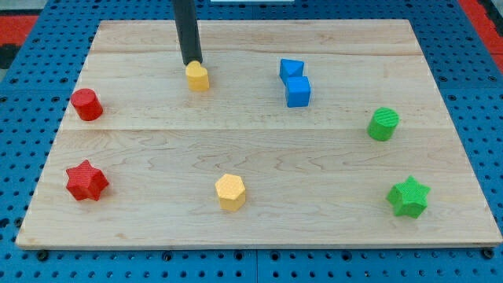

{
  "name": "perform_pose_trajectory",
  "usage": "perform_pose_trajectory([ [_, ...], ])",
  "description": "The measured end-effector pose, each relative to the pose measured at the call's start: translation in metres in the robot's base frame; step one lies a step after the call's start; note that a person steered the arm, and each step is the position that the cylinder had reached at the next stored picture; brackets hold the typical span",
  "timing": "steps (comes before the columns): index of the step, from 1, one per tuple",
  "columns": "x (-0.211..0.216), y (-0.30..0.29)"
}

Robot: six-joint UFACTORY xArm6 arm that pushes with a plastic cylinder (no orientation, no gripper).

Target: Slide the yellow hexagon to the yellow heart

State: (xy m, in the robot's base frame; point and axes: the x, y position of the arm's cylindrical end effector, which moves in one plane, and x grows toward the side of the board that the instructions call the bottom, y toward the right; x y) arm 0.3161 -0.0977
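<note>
the dark rod comes straight down from the top edge of the frame, a little left of centre, and my tip [192, 63] sits on the board at the upper-left shoulder of the yellow heart [197, 77], touching it or just short of it; i cannot tell which. the rod has no jaws, so it holds nothing and only presses from the side.

the yellow hexagon [230, 191] lies in the lower middle of the frame, well apart from the heart and from my tip, with bare wood between them.

around them on the wooden board [259, 149]: a red cylinder [86, 104] at the left edge, a red star [86, 181] in the lower left, two blue blocks [295, 82] touching each other in the upper middle, right of the heart, a green cylinder [383, 124] at the right and a green star [409, 196] in the lower right. none of these lies between hexagon and heart.

the board rests on a blue pegboard [471, 94]. no writing can be read.
</note>
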Motion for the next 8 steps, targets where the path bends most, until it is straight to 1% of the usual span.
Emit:
perform_pose_trajectory([
  [1, 0.005, 0.025],
  [2, 0.022, 0.025],
  [3, 0.047, 0.084],
  [4, 0.139, 0.128],
  [5, 0.221, 0.128],
  [6, 0.270, 0.121],
  [7, 0.289, 0.043],
  [8, 0.253, 0.049],
])
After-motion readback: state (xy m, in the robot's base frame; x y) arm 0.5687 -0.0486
